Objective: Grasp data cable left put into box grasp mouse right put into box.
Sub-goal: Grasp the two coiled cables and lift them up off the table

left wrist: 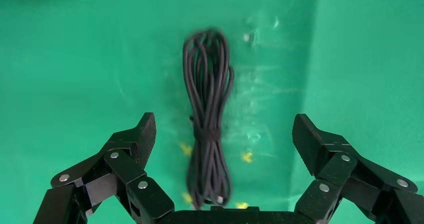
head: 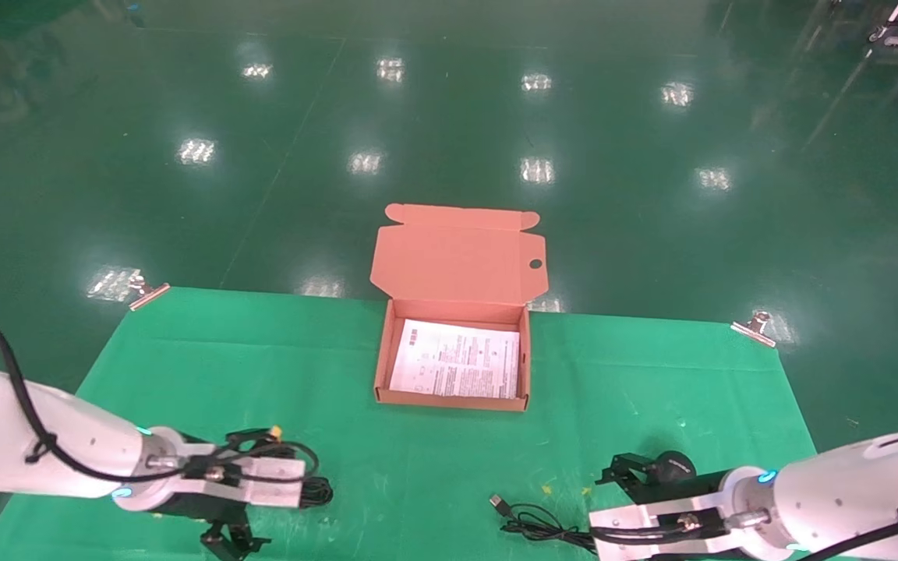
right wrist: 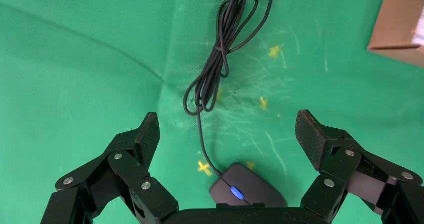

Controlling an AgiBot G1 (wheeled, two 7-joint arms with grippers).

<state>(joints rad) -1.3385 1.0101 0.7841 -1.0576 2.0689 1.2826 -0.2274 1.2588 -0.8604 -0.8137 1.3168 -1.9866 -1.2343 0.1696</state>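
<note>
The data cable (left wrist: 207, 119), a tied black bundle, lies on the green cloth. My left gripper (left wrist: 224, 134) hovers over it, open, with the bundle between the two fingers and touching neither. In the head view the bundle's end (head: 316, 492) shows at the front left. The black mouse (right wrist: 247, 189) with its blue spot lies under my right gripper (right wrist: 227, 134), which is open and straddles it without contact. Its cord (right wrist: 220, 59) trails away to a USB plug (head: 498, 502). The salmon-orange box (head: 449, 401) stands open at the table's middle, lid (head: 461, 253) raised behind it.
A printed paper sheet (head: 457, 360) lies flat in the box. Metal clips (head: 148, 293) (head: 753, 327) pin the green cloth (head: 262, 366) at the far corners. Yellow marks dot the cloth near both objects. Beyond the table is shiny green floor.
</note>
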